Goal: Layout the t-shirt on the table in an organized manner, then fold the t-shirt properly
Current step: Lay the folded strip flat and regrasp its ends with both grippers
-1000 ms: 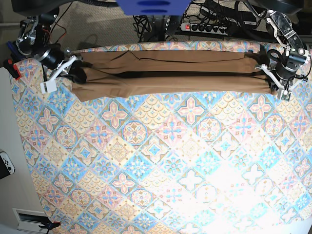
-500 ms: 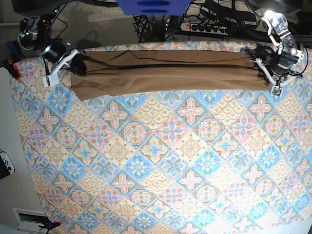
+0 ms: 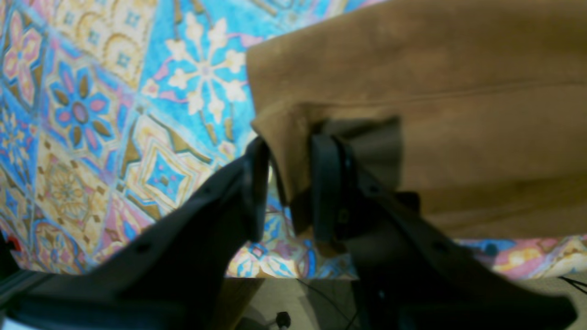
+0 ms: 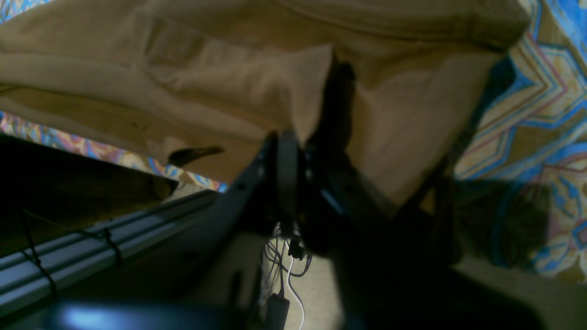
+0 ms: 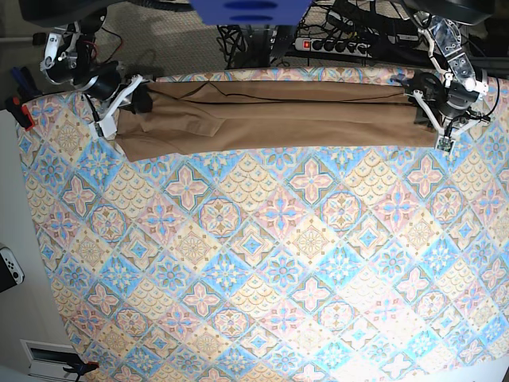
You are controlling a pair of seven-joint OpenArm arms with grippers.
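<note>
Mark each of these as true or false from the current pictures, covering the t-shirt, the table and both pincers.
1. The t-shirt lies as a long narrow band along the table's far edge. True.
2. The t-shirt sits in the middle of the table. False: it lies at the far edge, and the patterned middle is bare.
3. Cloth sits between the left pincer's jaws. True: the shirt's corner hangs in the gap between the two fingers.
4. The right pincer is well away from the shirt. False: its fingers are at the tan cloth's edge.
5. The shirt carries a large printed logo. False: it is plain tan.
</note>
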